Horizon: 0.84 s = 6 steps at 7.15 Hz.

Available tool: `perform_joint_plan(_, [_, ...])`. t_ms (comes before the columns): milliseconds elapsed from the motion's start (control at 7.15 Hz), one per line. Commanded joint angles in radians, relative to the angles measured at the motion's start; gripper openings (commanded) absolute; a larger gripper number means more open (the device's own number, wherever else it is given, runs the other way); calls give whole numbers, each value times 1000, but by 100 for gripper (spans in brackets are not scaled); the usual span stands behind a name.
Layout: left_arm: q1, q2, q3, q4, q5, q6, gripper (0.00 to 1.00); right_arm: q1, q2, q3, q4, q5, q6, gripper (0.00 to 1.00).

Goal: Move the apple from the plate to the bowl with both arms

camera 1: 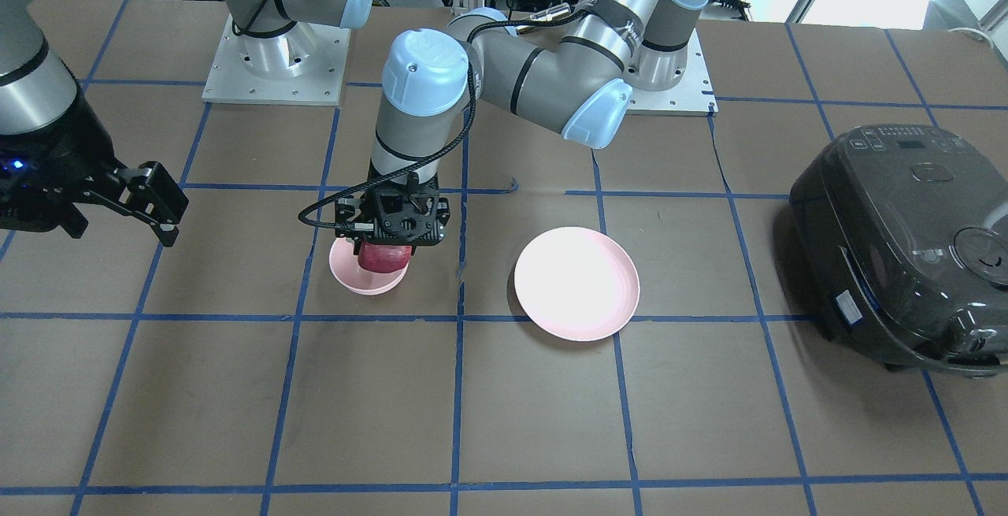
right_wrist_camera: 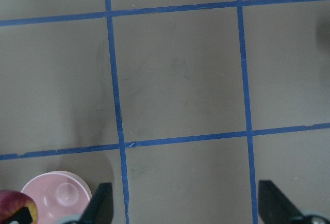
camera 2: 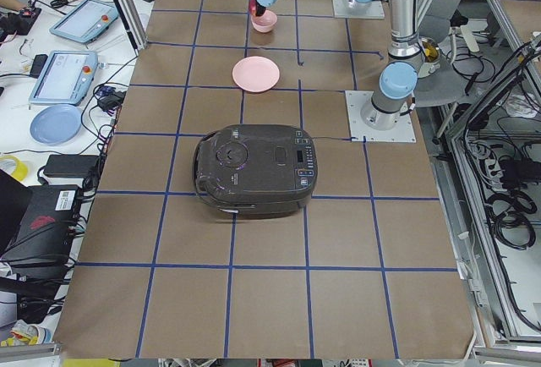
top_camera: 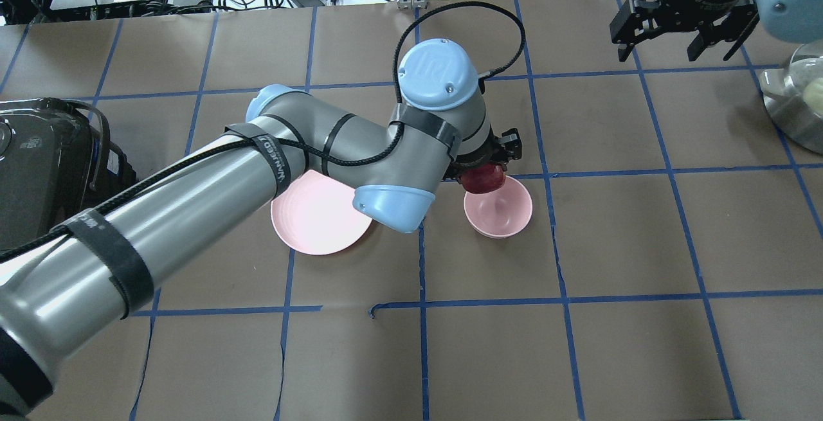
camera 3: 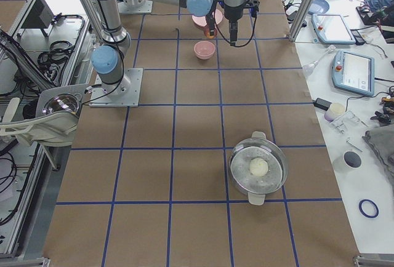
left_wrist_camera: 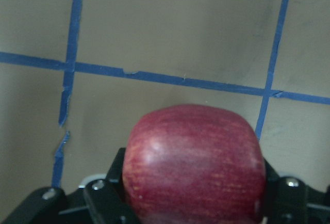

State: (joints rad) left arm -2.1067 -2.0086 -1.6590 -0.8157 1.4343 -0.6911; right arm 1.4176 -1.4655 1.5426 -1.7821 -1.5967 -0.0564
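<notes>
My left gripper [camera 1: 386, 246] is shut on the dark red apple [camera 1: 384, 258] and holds it over the small deep pink bowl [camera 1: 364, 283]. In the overhead view the apple [top_camera: 483, 180] hangs at the bowl's [top_camera: 503, 214] far left rim. The left wrist view shows the apple [left_wrist_camera: 195, 162] clamped between the black fingers. The wide pink plate [camera 1: 576, 283] is empty beside the bowl and half hidden under my left arm in the overhead view [top_camera: 315, 215]. My right gripper [camera 1: 167, 213] is open and empty, high and well off to the side; its view catches the bowl [right_wrist_camera: 56, 193].
A dark rice cooker [camera 1: 906, 248] stands at my left end of the table. A metal pot [camera 3: 258, 167] with a pale ball inside sits at my right end. Blue tape lines grid the brown table.
</notes>
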Motion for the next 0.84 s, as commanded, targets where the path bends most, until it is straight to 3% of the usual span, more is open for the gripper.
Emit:
perform_joint_plan(0, [-53, -48, 22, 4, 35, -14, 9, 3, -18, -1, -10, -12, 33, 100])
perform_joint_plan(419, [-72, -55, 19, -2, 55, 1, 12, 3, -18, -2, -11, -14, 23, 100])
perform_joint_plan(699, [-70, -73, 24, 7, 121, 43, 30, 0, -18, -1, -34, -13, 24, 100])
